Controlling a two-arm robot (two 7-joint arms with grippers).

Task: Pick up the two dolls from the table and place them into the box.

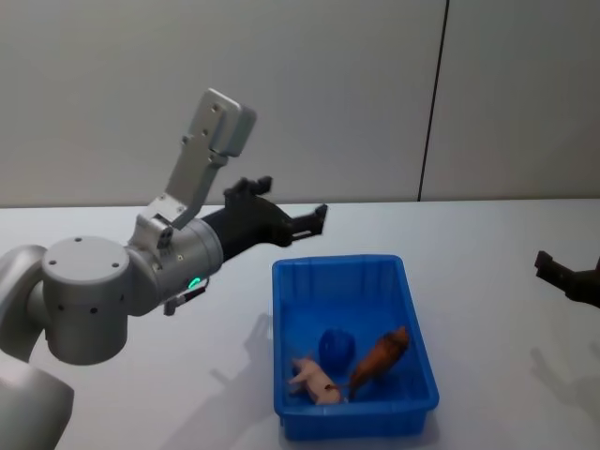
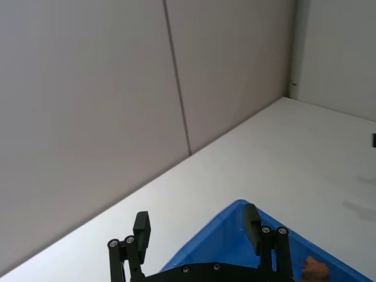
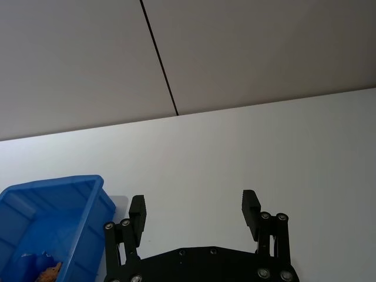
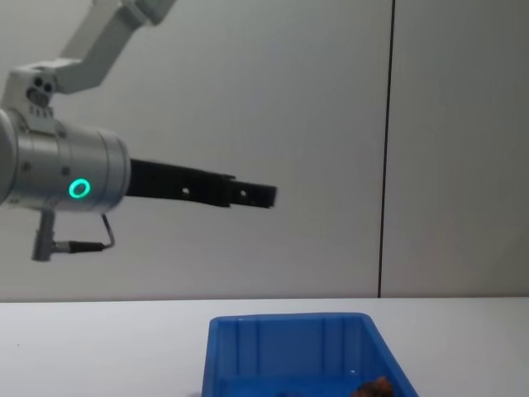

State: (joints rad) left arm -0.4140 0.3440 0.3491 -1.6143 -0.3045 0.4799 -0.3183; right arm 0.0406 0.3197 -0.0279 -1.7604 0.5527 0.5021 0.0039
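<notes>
Black fingers spread wide and empty mark the left gripper (image 1: 289, 208), which hangs in the air above the table (image 1: 487, 253), just behind the far left corner of the box (image 1: 417, 337). In the chest view the same gripper (image 4: 248, 195) juts out level from its grey wrist, well above the box's rim (image 4: 289, 319). In its own wrist view, the left gripper (image 2: 197, 230) frames the bin's far edge between its parted fingers.

The right gripper (image 1: 551, 267) sits low at the right edge of the head view, clear of the box, with bare white tabletop between them. Its wrist view shows the gripper (image 3: 194, 207) open, nothing between its fingers, and the blue box (image 3: 59, 205) off to one side.

Inside the bin lie both dolls, side by side near the front wall. The reddish-brown doll (image 1: 380, 357) lies slanted toward the right side; the pale pinkish doll (image 1: 314, 377) rests just beside it on the left. A small blue object (image 1: 335, 346) sits on the floor behind them, hard to make out against the plastic.

Open tabletop surrounds the box on every side.
</notes>
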